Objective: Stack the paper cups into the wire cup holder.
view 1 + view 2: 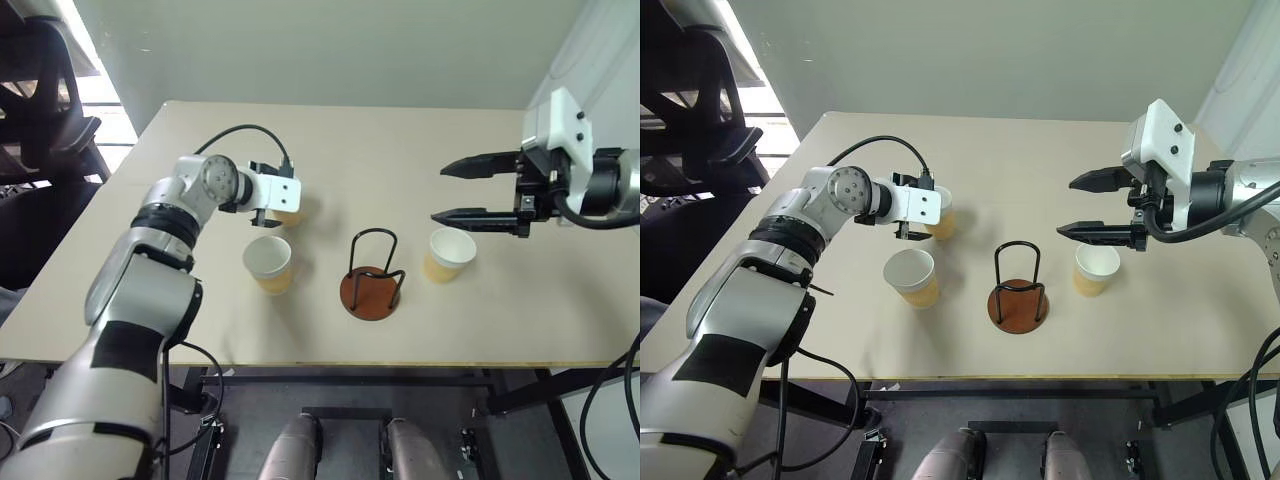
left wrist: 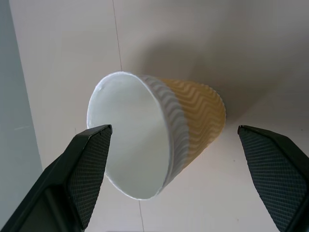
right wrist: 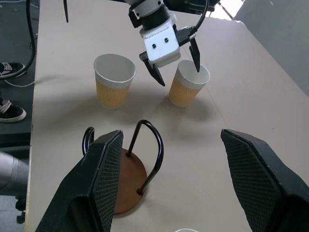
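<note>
Three paper cups on the table (image 1: pixel 420 150), all upright and empty, white inside, placed here relative to the wire cup holder (image 1: pixel 372 275).

Far-left cup (image 1: pixel 941 212): up-left of the holder, partly hidden in the head views by the left gripper (image 3: pixel 176 64). Near-left cup (image 1: pixel 268 263): just left of the holder, apart from it, one finger of the left gripper near its rim. Holder: round reddish-brown base flat on the table, black wire loops upright, nothing inside. Right cup (image 1: pixel 450 254): just right of the holder, not touching it.

Left arm bent at the elbow, reaching in from the left and angled down toward the far-left cup. Left gripper spread wide, one finger on each side of that cup's rim; contact cannot be told. Right arm coming in from the right edge, gripper (image 1: pixel 478 190) roughly level, raised over the table up-right of the holder, above the right cup. Fingers wide apart, nothing between them.

Left wrist view: far-left cup close up, zigzag ribbing on the tan wall, empty white interior, dark textured fingertips (image 2: pixel 91 169) flanking it. Right wrist view: holder, the two left cups and the left gripper straddling the far-left cup, seen from the opposite side.
</note>
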Robot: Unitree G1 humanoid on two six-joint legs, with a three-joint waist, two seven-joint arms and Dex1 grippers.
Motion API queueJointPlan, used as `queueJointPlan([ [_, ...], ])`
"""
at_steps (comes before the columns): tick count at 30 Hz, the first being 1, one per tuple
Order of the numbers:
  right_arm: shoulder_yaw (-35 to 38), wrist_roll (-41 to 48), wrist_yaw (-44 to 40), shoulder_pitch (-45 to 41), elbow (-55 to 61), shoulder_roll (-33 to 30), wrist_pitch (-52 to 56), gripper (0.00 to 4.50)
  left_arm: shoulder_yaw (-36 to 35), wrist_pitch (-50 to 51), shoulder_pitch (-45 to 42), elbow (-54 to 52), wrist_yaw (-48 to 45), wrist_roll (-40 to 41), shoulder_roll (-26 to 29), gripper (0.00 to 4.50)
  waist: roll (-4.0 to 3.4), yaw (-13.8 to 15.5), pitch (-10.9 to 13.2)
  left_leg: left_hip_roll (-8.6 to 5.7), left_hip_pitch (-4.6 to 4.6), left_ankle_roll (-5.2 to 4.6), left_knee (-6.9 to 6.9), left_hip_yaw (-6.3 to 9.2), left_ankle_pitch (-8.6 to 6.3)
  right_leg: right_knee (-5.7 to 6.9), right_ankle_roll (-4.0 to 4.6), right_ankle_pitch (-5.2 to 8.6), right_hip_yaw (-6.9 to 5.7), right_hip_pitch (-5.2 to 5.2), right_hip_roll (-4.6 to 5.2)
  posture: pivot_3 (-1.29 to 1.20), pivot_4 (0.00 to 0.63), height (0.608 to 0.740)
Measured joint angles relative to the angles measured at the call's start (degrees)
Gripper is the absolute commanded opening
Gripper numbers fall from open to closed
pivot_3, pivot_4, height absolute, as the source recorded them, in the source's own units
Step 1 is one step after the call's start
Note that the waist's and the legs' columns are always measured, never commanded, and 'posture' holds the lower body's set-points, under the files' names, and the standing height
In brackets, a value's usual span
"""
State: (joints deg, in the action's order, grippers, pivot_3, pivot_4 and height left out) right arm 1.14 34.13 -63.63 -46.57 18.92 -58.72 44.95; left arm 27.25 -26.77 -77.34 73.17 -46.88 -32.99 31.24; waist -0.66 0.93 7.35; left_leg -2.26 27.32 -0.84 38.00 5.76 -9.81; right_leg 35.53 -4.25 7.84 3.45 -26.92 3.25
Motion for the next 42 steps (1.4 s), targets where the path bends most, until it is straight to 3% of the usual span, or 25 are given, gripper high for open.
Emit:
queueJointPlan([
  [1, 0.03, 0.01, 0.06, 0.01, 0.03, 0.0, 0.0, 3.24, 0.0, 0.1, 0.0, 0.08, 0.01, -0.02, -0.17, 4.5, 0.0, 0.03, 0.01, 0.01, 0.01, 0.0, 0.0, 0.01, 0.0, 0.01, -0.01, 0.01, -0.05, -0.02, -0.02, 0.0, 0.15, 0.74],
  [4, 0.05, 0.02, 0.19, 0.07, 0.05, 0.0, 0.02, 3.28, 0.0, 0.2, 0.0, 0.24, -0.05, -0.07, -0.39, 3.89, 0.0, 0.04, 0.01, 0.01, 0.0, 0.0, -0.03, -0.01, 0.0, 0.0, -0.03, 0.02, -0.12, -0.02, -0.05, 0.0, 0.15, 0.74],
  [14, 0.11, -0.1, 0.61, 0.48, -0.23, -0.21, -0.02, 3.28, -0.01, -1.36, -0.01, 0.6, -5.8, 0.03, -0.42, 0.12, 0.01, 0.1, 0.0, -0.02, 0.03, -0.02, -0.02, -0.03, 0.0, -0.02, -0.07, 0.03, -0.07, -0.01, -0.05, 0.0, 0.15, 0.74],
  [21, 0.44, -2.05, -2.42, 1.37, -3.82, -3.23, -4.24, 3.28, -0.57, -3.41, -3.57, 0.6, -18.78, 1.83, 2.28, 0.02, 0.03, 0.26, 0.01, 0.06, 0.29, -0.01, 0.01, 0.23, -0.01, -0.08, -0.02, 0.0, 0.05, -0.2, 0.06, 0.0, 0.15, 0.74],
  [30, 0.61, -3.51, -7.42, 3.63, -7.27, -4.55, -10.15, 3.28, -7.08, -1.71, -12.45, 0.18, -42.27, 11.89, 2.37, 0.02, 0.04, 0.42, 0.02, 0.06, 0.79, -0.09, 0.01, 0.15, -0.06, -0.25, -0.12, -0.03, -0.04, -0.57, 0.04, 0.0, 0.15, 0.74],
  [38, 0.85, -3.01, -9.84, 5.04, -7.16, -7.82, -8.12, 3.28, -3.74, 0.56, -19.33, -0.31, -43.64, 19.96, 1.36, 0.02, -0.01, 0.37, 0.04, 0.12, 0.88, -0.37, 0.18, -0.06, -0.26, -0.54, -0.33, -0.06, 0.19, -0.5, 0.25, 0.0, 0.15, 0.74],
  [42, 1.74, -1.71, -11.87, 5.62, -7.0, -10.07, -6.08, 3.28, 3.4, 2.25, -20.66, -4.65, -43.79, 28.73, 1.86, 0.02, -0.02, 0.31, 0.05, 0.01, 0.86, -0.44, 0.16, -0.24, -0.34, -0.51, -0.47, 0.02, 0.01, -0.51, 0.13, 0.0, 0.15, 0.74],
])
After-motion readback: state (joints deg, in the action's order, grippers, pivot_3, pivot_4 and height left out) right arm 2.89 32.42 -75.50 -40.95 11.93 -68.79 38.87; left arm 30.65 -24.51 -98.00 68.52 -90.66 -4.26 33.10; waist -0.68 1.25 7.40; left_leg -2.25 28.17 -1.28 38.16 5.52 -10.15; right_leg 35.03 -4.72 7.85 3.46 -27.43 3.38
